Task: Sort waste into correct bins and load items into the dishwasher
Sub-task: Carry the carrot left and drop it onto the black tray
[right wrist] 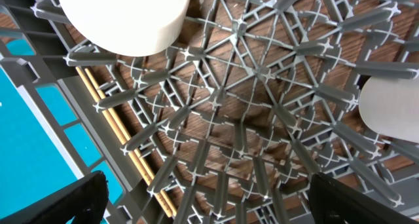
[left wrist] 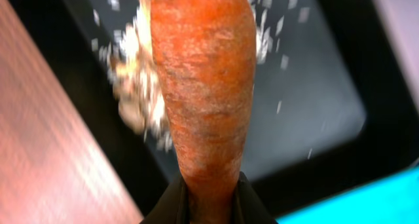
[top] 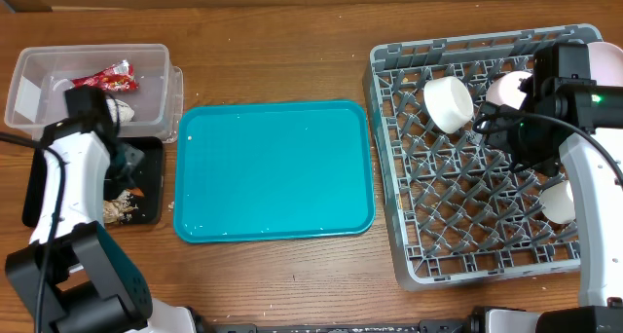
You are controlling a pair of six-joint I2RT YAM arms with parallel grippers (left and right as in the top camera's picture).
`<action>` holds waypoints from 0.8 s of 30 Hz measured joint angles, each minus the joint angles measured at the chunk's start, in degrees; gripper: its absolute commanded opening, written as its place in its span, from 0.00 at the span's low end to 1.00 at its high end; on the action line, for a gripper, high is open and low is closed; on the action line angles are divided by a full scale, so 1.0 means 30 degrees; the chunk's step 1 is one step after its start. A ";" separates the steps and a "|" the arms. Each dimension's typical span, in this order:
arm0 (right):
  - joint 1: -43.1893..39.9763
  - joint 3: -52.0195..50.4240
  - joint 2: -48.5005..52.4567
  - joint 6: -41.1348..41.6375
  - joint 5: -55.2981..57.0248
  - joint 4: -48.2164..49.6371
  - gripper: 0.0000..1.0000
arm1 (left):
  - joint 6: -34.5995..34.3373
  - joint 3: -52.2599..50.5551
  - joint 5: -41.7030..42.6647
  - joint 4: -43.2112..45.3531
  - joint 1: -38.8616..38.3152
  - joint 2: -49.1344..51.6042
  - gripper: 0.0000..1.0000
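left gripper: we had it pinched on the thin end of the carrot, with the thick end pointing away toward the tray.
carrot position: it hung over the black tray, right above the rice and scraps. We couldn't tell whether it touched them.
why there: our read was that food waste goes together, so the carrot joins the rice pile. Gripping the tip kept the fingers out of the mess.
clear tub: it held the red wrapper and what looked like the tissue, so dry trash was kept apart from food.
right gripper: jaws were spread wide with nothing between them, high over the dish rack.
rack contents: we saw the cup, a bowl, and the chopsticks lying along the wall on the teal side, where the pegs stop them rolling.
teal tray: it sat between the bins and the rack with nothing on it.
next, we judged: spread the left jaws and drop the carrot.
risk: the carrot could bounce and scatter rice over the shallow rim.
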 measured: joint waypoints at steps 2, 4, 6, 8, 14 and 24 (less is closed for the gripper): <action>0.0000 0.0000 0.0000 0.0000 0.0007 -0.0007 1.00 | 0.0248 0.0007 -0.0036 0.0583 0.0328 0.0000 0.10; 0.0000 0.0000 0.0000 0.0007 0.0007 -0.0007 1.00 | 0.0481 0.0007 -0.0160 0.1406 0.1027 0.0015 0.14; 0.0000 0.0000 0.0000 0.0007 0.0007 0.0007 1.00 | 0.0612 0.0007 -0.0284 0.1923 0.1479 0.0168 0.15; 0.0000 0.0000 0.0000 0.0000 0.0007 0.0007 1.00 | 0.0634 0.0036 -0.0350 0.2142 0.1858 0.0597 0.18; 0.0000 0.0000 0.0000 0.0000 0.0007 0.0000 1.00 | 0.1144 0.0036 -0.0459 0.2382 0.2361 0.2579 0.22; 0.0000 0.0000 0.0000 0.0000 0.0015 0.0000 1.00 | 0.2951 0.0488 -0.0495 0.2674 0.2361 0.3002 0.85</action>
